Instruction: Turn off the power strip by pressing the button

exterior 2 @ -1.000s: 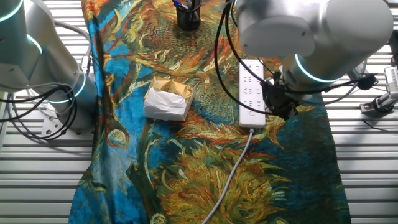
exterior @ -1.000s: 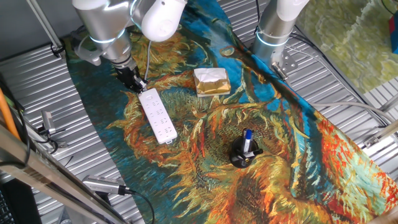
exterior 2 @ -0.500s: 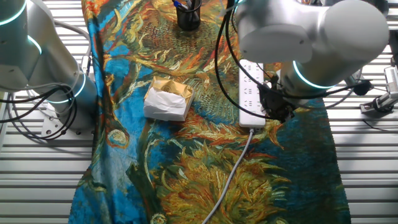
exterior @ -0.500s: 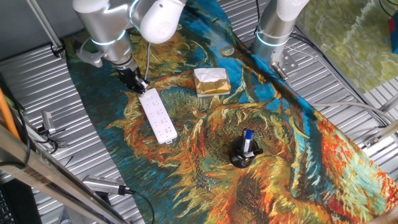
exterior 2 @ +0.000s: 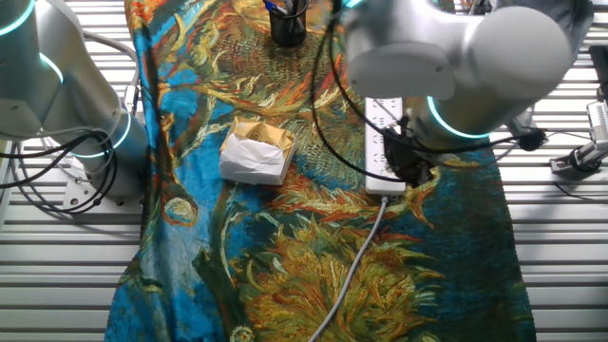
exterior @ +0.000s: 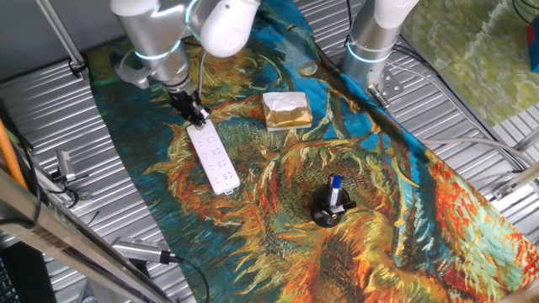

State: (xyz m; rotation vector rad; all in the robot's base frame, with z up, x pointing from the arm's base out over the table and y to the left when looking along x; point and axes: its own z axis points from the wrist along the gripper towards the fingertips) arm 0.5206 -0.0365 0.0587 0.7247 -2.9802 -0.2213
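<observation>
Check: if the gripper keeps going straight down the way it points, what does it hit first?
Most likely the cable end of the power strip. The gripper points down at that end, just above or already touching it; depth is unclear in both views.

A robotics lab. Two silver robot arms (exterior: 160, 34) with glowing cyan rings are bolted to a ribbed aluminium table (exterior: 50, 109), cables (exterior 2: 66, 190) trail over the metal, and camera mounts (exterior: 67, 164) stand at the edges. A sunflower-print cloth (exterior: 379, 210) covers the work area, set with test props.
</observation>
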